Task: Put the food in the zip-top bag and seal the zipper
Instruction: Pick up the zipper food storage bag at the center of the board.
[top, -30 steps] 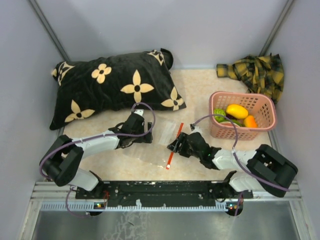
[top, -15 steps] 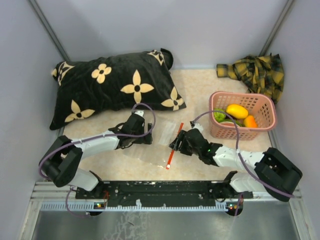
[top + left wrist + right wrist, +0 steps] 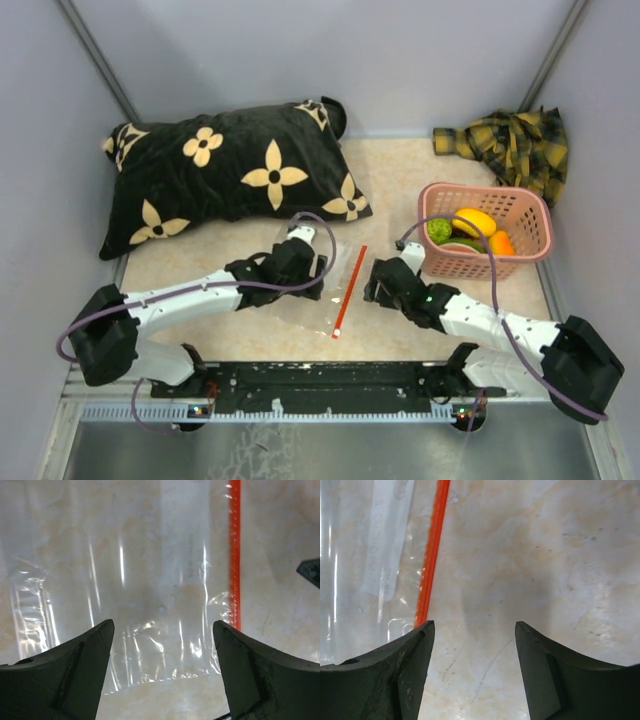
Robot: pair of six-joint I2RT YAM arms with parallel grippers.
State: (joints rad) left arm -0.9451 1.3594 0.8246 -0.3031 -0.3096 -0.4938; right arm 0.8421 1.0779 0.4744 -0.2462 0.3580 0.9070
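Top external: you see clear bag (image 3: 300, 310) flat at table centre, zipper (image 3: 348, 293) along its 3 o'clock edge. Left gripper (image 3: 316, 280) over bag, right gripper (image 3: 372, 285) just beside zipper; both your jaws apart, empty. Food (image 3: 473, 222) in pink basket (image 3: 480, 266) at 2 o'clock.

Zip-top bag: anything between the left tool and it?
Nothing visible. The left tool hangs open over the zip-top bag, with only its clear film showing between the fingers. The zipper lies off to one side.
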